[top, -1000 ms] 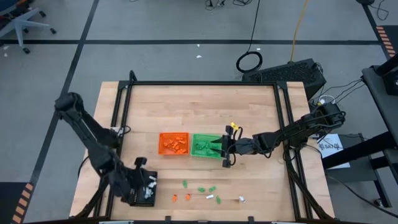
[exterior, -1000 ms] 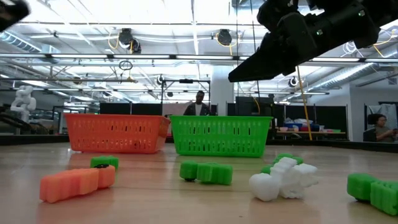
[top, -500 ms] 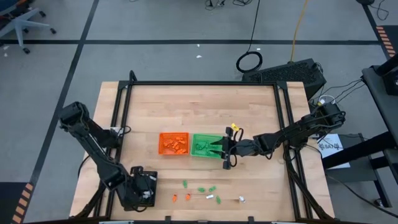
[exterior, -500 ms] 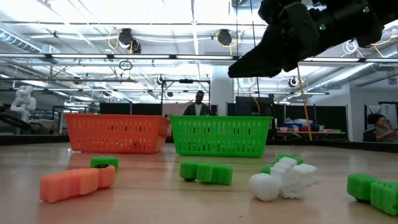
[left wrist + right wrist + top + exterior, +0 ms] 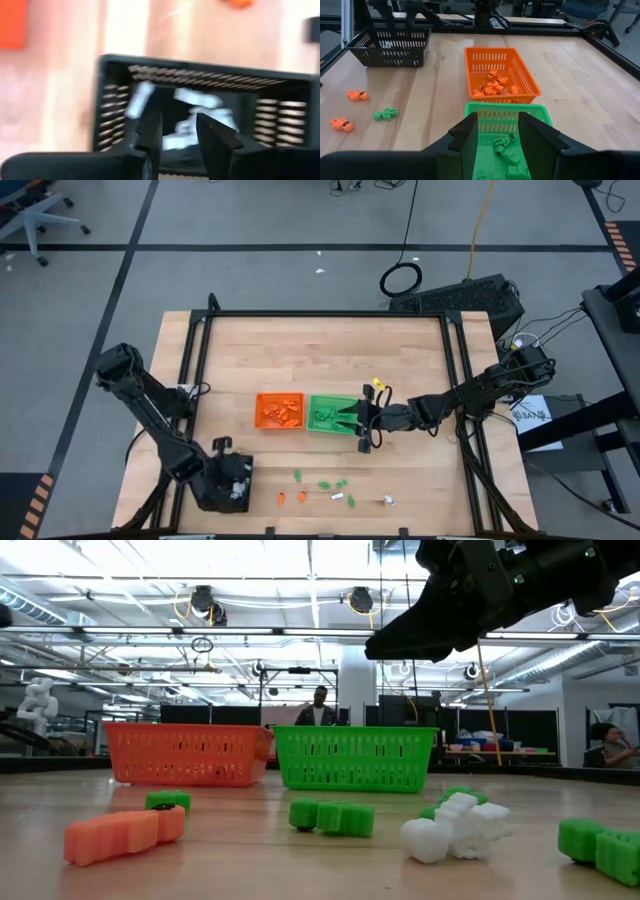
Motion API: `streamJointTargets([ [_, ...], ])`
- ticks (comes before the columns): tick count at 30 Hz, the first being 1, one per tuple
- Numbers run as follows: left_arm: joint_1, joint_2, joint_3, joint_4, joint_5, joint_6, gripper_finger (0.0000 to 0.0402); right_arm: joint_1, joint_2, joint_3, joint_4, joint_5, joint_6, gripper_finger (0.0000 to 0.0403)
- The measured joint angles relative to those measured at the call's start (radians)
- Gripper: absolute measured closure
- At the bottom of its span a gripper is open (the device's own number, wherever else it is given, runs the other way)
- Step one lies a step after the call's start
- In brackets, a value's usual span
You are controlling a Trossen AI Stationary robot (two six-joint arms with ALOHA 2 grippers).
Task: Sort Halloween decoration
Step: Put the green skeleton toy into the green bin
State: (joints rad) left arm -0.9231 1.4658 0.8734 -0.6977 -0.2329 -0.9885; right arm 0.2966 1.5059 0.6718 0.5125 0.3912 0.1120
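Below, slatted black plastic tray [image 5: 200, 105] under parted left claw [image 5: 179, 131].

floor [image 5: 250, 220]: grey, dark tape lines | far left: office chair [image 5: 35, 220] | far right: cable coil [image 5: 401, 279] on floor | ceiling [image 5: 250, 570]: bright lights, exposed pipes | far back: person [image 5: 320, 708] at desks, another person [image 5: 608, 745] seated right

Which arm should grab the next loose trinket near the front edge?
Right, probably. The left tool is still busy over the black tray, beside the loose trinkets; the right tool hangs over the green tray, empty.
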Motion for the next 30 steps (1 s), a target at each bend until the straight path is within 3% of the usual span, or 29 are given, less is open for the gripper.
streamJointTargets([
  [8,0.062,-0.047,0.000,-0.115,0.026,0.032,0.0274,0.001,0.000,0.000,0.000,-0.003,0.010,0.0275],
  [11,0.073,-0.087,0.008,-0.124,0.008,0.103,0.0274,0.014,0.000,0.007,-0.017,-0.123,0.041,0.0275],
  [13,0.078,-0.115,0.020,-0.120,-0.044,0.157,0.0274,0.032,0.000,0.027,-0.061,-0.237,0.068,0.0275],
  [15,0.084,-0.135,0.025,-0.119,-0.122,0.219,0.0274,0.061,0.000,0.058,-0.153,-0.284,0.113,0.0275],
  [20,0.097,-0.153,0.026,-0.115,-0.378,0.348,0.0274,0.166,0.000,0.192,-0.506,-0.269,0.233,0.0275],
  [23,0.111,-0.152,0.026,-0.108,-0.514,0.379,0.0274,0.223,0.000,0.264,-0.594,-0.228,0.264,0.0275],
  [30,0.142,-0.152,0.022,-0.020,-0.578,0.414,0.0274,0.283,0.081,0.317,-0.596,-0.207,0.320,0.0271],
])
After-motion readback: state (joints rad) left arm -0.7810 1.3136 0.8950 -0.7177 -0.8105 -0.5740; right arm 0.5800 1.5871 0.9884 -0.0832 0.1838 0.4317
